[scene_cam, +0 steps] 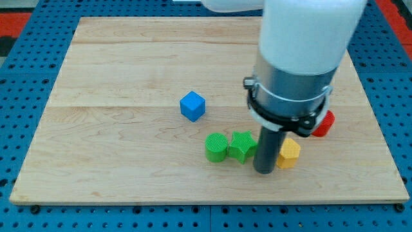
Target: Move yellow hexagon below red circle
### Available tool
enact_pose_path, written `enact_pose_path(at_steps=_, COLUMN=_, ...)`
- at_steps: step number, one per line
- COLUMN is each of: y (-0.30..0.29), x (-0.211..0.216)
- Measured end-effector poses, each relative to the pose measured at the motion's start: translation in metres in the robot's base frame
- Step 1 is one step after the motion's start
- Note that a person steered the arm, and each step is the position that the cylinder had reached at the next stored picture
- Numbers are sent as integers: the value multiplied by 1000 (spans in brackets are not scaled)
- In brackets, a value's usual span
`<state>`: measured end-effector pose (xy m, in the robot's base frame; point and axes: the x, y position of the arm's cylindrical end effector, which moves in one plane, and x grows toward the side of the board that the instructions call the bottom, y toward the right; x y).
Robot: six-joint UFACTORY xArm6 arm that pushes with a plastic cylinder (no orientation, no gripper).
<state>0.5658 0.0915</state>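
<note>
The yellow hexagon [290,153] lies near the board's lower right. The red circle [324,124] sits just above and right of it, partly hidden behind the arm's grey collar. My tip [264,172] rests on the board right beside the yellow hexagon's left side, between it and the green star-shaped block [242,145]. Whether the tip touches the hexagon cannot be told.
A green round block [217,147] sits left of the green star. A blue cube [192,106] stands near the board's middle. The wooden board [116,71] lies on a blue pegboard [26,77]. The bulky white arm [302,38] hides the upper right.
</note>
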Motion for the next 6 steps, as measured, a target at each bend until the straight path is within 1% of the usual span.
enact_pose_path(at_steps=1, y=25, x=-9)
enact_pose_path(at_steps=2, y=31, x=-11)
enact_pose_path(at_steps=3, y=10, x=-15)
enact_pose_path(at_steps=4, y=5, x=-30)
enact_pose_path(at_steps=6, y=42, x=-35)
